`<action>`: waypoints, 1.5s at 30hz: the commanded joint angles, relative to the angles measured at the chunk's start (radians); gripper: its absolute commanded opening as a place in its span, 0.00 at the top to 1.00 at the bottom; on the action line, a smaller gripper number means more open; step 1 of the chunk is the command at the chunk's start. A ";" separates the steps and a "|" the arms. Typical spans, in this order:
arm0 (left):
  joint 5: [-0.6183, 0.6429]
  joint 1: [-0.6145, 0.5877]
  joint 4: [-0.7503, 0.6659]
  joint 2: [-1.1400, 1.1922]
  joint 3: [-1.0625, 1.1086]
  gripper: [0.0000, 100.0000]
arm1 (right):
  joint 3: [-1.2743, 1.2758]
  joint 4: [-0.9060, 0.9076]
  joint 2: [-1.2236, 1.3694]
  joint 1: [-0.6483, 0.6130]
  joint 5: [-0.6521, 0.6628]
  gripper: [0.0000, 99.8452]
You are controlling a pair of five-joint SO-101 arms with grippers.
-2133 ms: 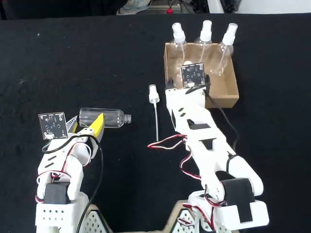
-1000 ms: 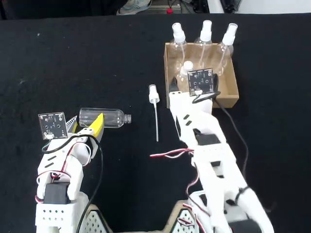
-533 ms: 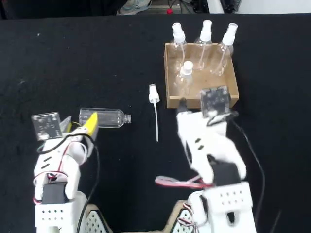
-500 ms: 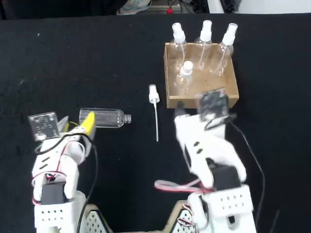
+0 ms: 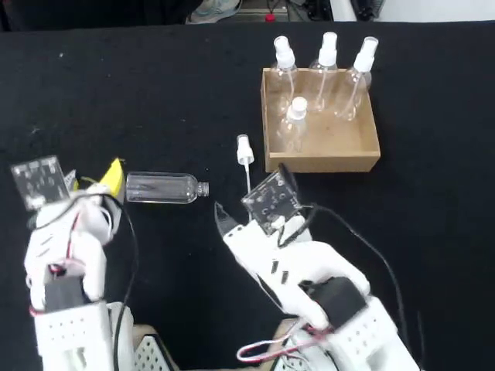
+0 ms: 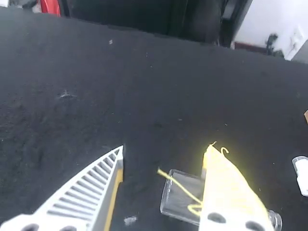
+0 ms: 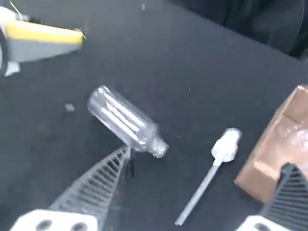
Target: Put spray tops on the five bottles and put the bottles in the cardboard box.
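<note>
One clear uncapped bottle (image 5: 164,188) lies on its side on the black table. My left gripper (image 5: 94,179) sits just beyond the bottle's base, open, holding nothing. In the left wrist view the bottle (image 6: 185,197) lies partly behind the yellow finger (image 6: 226,192). A loose spray top (image 5: 245,151) with its long tube lies between the bottle and the cardboard box (image 5: 321,158). Several capped bottles (image 5: 295,116) stand in the box. My right gripper (image 5: 236,216) hovers open near the tube's end; its view shows bottle (image 7: 125,120), spray top (image 7: 226,144) and box corner (image 7: 279,154).
The black table (image 5: 155,93) has free room at the left and back. The box stands at the back right. Red and white cables trail by the right arm's base (image 5: 263,352).
My right arm drew back from the box, leaving a capped bottle inside, and swung left toward the loose spray top. My left gripper slid left off the lying bottle.
</note>
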 commanded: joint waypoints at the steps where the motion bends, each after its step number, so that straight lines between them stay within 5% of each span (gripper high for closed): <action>1: -0.025 -0.007 -0.080 0.405 -0.249 0.74 | 0.041 -0.064 0.076 -0.014 -0.020 0.58; 14: -0.433 0.004 -0.040 1.300 -0.750 0.74 | 0.071 -0.060 0.076 -0.011 -0.012 0.58; 35: -0.511 0.171 0.483 1.347 -0.742 0.75 | 0.073 -0.068 0.084 -0.009 -0.086 0.58; 45: -0.440 0.228 0.505 1.289 -0.662 0.81 | 0.137 -0.160 0.088 -0.009 -0.098 0.58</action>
